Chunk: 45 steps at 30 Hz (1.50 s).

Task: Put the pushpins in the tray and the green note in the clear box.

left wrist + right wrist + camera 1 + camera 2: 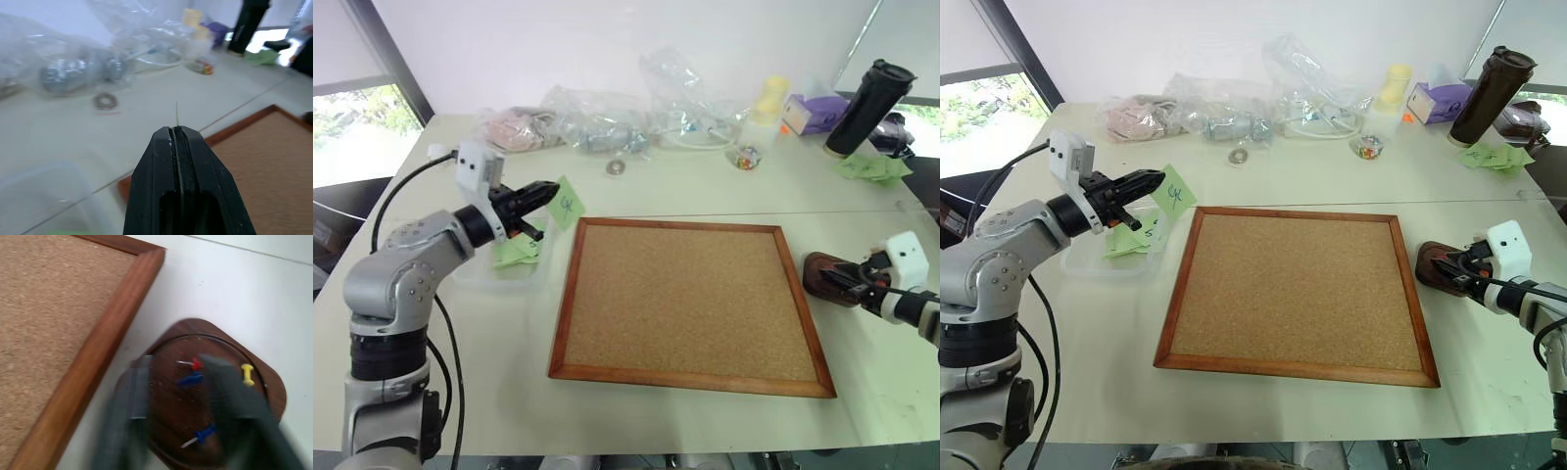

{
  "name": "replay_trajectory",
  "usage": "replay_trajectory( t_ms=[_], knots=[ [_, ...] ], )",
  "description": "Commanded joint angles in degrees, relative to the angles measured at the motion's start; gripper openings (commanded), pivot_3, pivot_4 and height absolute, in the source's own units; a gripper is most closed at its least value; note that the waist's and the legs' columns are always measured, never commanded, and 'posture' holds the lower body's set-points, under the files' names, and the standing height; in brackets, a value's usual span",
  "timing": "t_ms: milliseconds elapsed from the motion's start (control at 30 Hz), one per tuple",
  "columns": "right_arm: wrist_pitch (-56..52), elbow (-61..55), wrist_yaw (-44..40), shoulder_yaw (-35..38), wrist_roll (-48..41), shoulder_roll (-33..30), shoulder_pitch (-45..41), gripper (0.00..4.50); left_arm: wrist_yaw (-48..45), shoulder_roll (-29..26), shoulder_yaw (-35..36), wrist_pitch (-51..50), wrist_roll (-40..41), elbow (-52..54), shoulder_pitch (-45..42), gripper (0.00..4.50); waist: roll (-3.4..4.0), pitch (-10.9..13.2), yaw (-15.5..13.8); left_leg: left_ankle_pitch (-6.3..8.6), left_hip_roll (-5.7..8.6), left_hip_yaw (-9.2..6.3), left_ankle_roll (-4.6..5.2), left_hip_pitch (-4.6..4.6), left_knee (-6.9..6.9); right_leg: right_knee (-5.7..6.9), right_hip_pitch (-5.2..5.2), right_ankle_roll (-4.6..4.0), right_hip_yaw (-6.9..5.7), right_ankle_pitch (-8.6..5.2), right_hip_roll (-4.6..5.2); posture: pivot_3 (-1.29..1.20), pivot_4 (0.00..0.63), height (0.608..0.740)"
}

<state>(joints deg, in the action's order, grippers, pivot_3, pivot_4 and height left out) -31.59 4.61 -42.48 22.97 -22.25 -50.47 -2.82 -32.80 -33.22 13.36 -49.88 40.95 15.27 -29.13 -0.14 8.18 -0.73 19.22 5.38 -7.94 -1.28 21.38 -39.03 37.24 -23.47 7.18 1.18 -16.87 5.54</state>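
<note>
Across the pale counter (705, 186), pushpins (195, 367) lie in the tray (264, 382) under the spread right pincer (188, 426), while the left pincer (1141, 183), pressed together, pinches the green note (1173, 193) just above the clear box (1087, 264), not yet dropped in.

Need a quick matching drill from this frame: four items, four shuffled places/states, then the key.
Things
1. green note
2. pushpins
3. clear box
4. cork board

Places or states
A. lying in the dark brown tray, under the right gripper
B. pinched in the shut left gripper, held above the table
C. flat on the table between the two arms, nothing pinned on it
D. on the table at the board's left side, with green papers already inside

Pairs: 1-B, 2-A, 3-D, 4-C
</note>
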Motion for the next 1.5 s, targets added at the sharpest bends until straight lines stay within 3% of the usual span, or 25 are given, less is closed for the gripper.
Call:
replay_trajectory(
  t_ms=[33, 100, 400, 567, 733, 1067, 1167, 1400, 1500],
  knots=[
    [0.90, -0.27, 0.07, 1.12, 0.15, -0.11, -0.58, 3.52, -0.47, 0.00, 2.98, -1.69, 4.89, 3.18, 0.09, 0.00, 0.00, 0.00, 0.09, 0.00, 0.00, 0.00, 0.00, 0.00, 0.00, 0.00, -0.01, 0.00, 0.00, 0.00, 0.00, 0.00, 0.150, 0.740],
    [0.43, -1.02, -0.01, 1.37, -0.11, -0.22, -0.38, 4.42, -0.07, -0.34, 3.19, -2.24, 5.81, 3.46, 0.54, 0.00, 0.00, 0.00, 0.14, 0.00, -0.01, 0.00, 0.00, -0.01, 0.01, 0.01, -0.01, 0.00, 0.01, 0.00, -0.01, 0.00, 0.150, 0.740],
    [-7.92, -17.17, -5.05, 1.46, -9.53, -0.95, 0.04, 4.42, -0.09, -2.46, 1.97, -1.01, 3.68, 2.47, 2.40, 0.00, 0.04, 0.00, -0.01, 0.00, -0.02, 0.00, 0.00, 0.00, 0.00, 0.00, -0.01, 0.00, 0.01, 0.00, -0.02, 0.00, 0.150, 0.740],
    [-19.27, -31.56, -6.94, -5.11, -22.29, -2.11, -8.96, 4.42, 1.49, -4.82, 2.19, 1.56, -1.23, 0.08, 3.26, 0.00, 0.06, 0.02, 0.51, 0.00, -0.03, 0.01, 0.00, -0.03, 0.02, 0.00, 0.00, 0.00, 0.03, 0.00, -0.03, 0.00, 0.150, 0.740],
    [-22.35, -34.45, -8.70, -14.36, -24.51, -1.97, -19.35, 4.42, 0.14, -7.20, 1.09, 6.42, -7.02, -4.82, 4.28, 0.00, 0.05, 0.03, 0.07, 0.00, -0.06, -0.02, -0.01, -0.01, 0.05, -0.02, -0.03, 0.00, -0.03, 0.00, -0.03, 0.00, 0.150, 0.740],
    [-18.54, -34.26, -10.52, -23.28, -19.67, -1.38, -23.59, 4.42, 0.45, -8.36, 2.32, 8.83, -11.38, -6.00, 9.42, 0.00, -0.03, 0.07, 0.09, 0.02, -0.01, -0.06, 0.02, 0.07, 0.09, -0.03, -0.11, 0.00, -0.09, 0.00, 0.04, 0.00, 0.150, 0.740],
    [-17.53, -34.13, -11.41, -24.30, -18.38, -1.94, -23.20, 4.50, 0.37, -8.64, 3.25, 8.65, -11.97, -6.90, 11.31, 1.00, -0.03, 0.07, 0.08, 0.02, -0.01, -0.05, 0.02, 0.07, 0.08, -0.03, -0.10, 0.00, -0.08, 0.00, 0.04, 0.00, 0.150, 0.740],
    [-16.50, -33.53, -12.73, -25.32, -16.23, -2.28, -23.36, 4.50, -2.04, -11.01, 4.94, 9.33, -11.97, -7.18, 13.42, 4.42, -0.03, 0.07, -0.03, 0.02, -0.01, -0.05, 0.02, 0.08, 0.08, -0.03, -0.10, 0.00, -0.09, 0.00, 0.04, 0.00, 0.150, 0.740],
    [-16.44, -33.39, -13.11, -25.28, -16.04, -2.14, -23.40, 4.50, -3.55, -12.46, 5.74, 9.60, -11.85, -7.28, 13.37, 4.47, -0.03, 0.07, 0.06, 0.02, -0.01, -0.05, 0.02, 0.08, 0.07, -0.04, -0.10, 0.00, -0.09, 0.00, 0.04, 0.00, 0.150, 0.740]
  ],
)
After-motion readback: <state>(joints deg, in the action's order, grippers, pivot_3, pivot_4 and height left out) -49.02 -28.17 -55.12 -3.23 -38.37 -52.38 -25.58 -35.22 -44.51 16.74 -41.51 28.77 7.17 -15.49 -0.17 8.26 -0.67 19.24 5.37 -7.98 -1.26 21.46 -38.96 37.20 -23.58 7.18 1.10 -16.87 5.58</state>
